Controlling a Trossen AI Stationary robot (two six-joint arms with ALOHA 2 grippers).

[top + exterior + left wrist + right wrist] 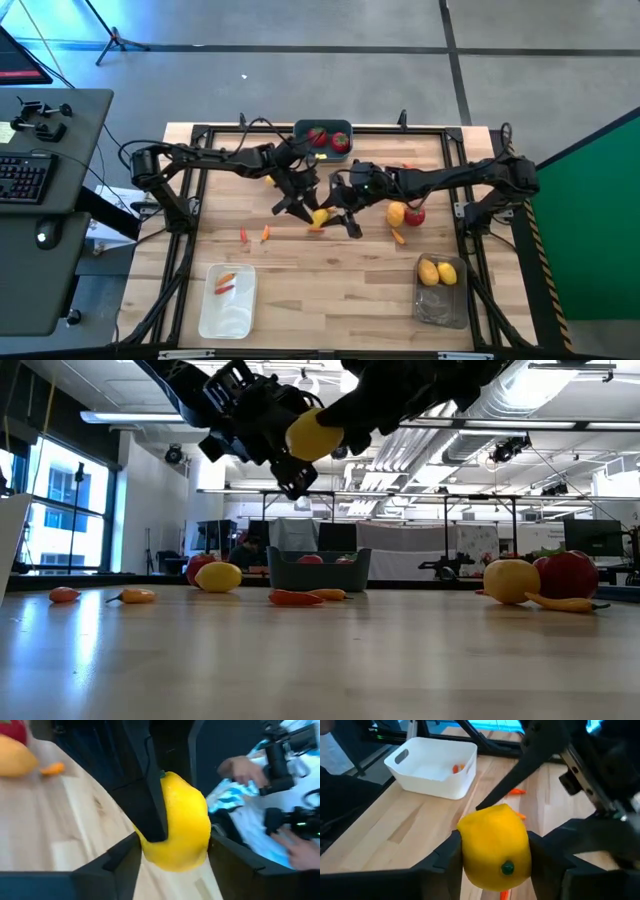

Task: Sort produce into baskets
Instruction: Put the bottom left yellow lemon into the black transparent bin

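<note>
No readable writing; right claw (495, 857) grasps the lemon (495, 847) midair, left claw (172, 852) flanking it, its grip unclear.

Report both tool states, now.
Left tool: around the lemon in mid-air; whether it grips cannot be told.
Right tool: closed on the same lemon.

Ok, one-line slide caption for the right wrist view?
Yellow lemon between right gripper fingers above the table, left gripper alongside, white basket beyond.
</note>
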